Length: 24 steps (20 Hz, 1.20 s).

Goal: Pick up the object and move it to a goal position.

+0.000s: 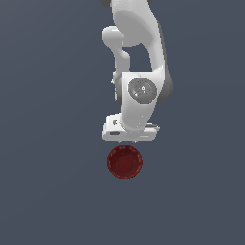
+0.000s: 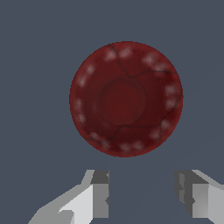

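End effector (image 2: 142, 197) released, fingers parted only in wrist view, bowl (image 1: 124, 162) just beside

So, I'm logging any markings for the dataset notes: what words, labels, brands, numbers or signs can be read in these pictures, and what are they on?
None can be read in either view.
Bowl: only pale glossy highlights around the rim, no text.
Arm's round joint cap: faint marks, too blurred to read.
Gripper: plain fingers, no label.

Only a flat, plain dark slate-blue tabletop (image 1: 48, 191), uniform w/ no markings or edges visible; same surface fills the wrist view bg too.
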Motion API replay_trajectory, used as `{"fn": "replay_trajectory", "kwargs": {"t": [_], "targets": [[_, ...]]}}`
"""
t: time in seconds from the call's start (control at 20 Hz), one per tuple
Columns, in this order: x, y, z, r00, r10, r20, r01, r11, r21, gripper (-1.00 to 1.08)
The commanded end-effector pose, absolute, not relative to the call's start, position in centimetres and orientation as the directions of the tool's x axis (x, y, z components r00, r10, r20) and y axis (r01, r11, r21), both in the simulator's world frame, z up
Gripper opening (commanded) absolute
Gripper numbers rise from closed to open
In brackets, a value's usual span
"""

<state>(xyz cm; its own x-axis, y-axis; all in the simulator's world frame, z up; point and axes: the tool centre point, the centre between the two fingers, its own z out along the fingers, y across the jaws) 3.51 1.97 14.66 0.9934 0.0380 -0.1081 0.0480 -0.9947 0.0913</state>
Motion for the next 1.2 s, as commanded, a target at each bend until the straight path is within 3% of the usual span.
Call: {"fn": "replay_trajectory", "kwargs": {"t": [0.0, 1.15], "targets": [[4.2, 2.6, 14.0, 0.99, 0.039, -0.134, 0.055, -0.992, 0.115, 0.28], [7.5, 7.9, 8.0, 0.955, -0.014, -0.298, 0.107, -0.917, 0.385, 0.28]]}}
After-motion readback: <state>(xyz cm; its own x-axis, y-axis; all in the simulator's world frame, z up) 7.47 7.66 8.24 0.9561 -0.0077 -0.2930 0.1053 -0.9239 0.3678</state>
